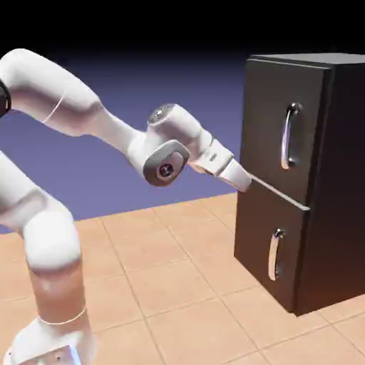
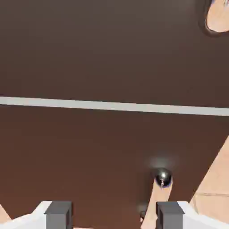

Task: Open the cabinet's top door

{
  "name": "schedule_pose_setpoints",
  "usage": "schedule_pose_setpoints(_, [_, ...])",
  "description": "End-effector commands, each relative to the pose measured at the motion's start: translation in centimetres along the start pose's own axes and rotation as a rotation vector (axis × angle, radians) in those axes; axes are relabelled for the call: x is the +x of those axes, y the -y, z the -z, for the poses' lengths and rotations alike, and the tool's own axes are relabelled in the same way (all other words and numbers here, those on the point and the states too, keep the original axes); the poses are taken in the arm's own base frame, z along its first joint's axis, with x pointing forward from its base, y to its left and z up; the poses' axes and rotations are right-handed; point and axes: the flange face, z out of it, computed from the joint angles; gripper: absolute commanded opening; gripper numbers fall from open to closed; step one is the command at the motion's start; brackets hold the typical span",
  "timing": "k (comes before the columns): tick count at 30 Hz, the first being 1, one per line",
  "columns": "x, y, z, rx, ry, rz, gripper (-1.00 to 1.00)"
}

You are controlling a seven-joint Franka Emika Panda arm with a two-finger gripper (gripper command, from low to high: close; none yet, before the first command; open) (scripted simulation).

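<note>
**Inspector:** State the pincer's condition.

**Assistant:** The pincer is spread, with nothing between its grey fingertips. In the hand view the two tips sit wide apart at the bottom edge, and dark panel and part of the lower handle show in the gap.

**Inspector:** Where does it stand relative to the cabinet?

**Assistant:** It points at the front of the cabinet, close to the left edge, about level with the pale seam dividing the two panels. Contact cannot be confirmed from either view.

**Inspector:** And the top door?

**Assistant:** The top door is shut, flush with the cabinet body. Its long silver handle lies above and to the right of the pincer, apart from it. The lower handle is untouched below.

**Inspector:** Why the spread posture?

**Assistant:** My judgement: it is held wide to straddle a bar, and the arm reaches in tilted downward so the fingers meet the front at a slant. The pincer sits too low, though; it must rise to the upper handle before closing.

**Inspector:** Risk?

**Assistant:** Closing at this height would catch nothing, or the hand would drift to the wrong panel. The floor beneath carries only the cabinet and the robot.
</note>
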Motion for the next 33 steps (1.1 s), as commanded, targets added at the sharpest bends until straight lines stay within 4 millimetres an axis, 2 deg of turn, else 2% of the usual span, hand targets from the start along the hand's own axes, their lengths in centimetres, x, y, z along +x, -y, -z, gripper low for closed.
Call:
schedule_pose_setpoints(1, [0.1,0.4,0.3,0.007,-0.005,0.005,0.00])
schedule_pose_setpoints(8, [0.5,2.7,2.4,0.054,-0.049,0.034,0.00])
schedule_pose_setpoints(16, [0.9,4.2,4.5,0.105,-0.112,0.054,0.00])
schedule_pose_setpoints(24, [1.6,4.5,6.1,0.160,-0.187,0.060,0.00])
schedule_pose_setpoints(33, [2.6,3.9,6.9,0.231,-0.278,0.051,0.00])
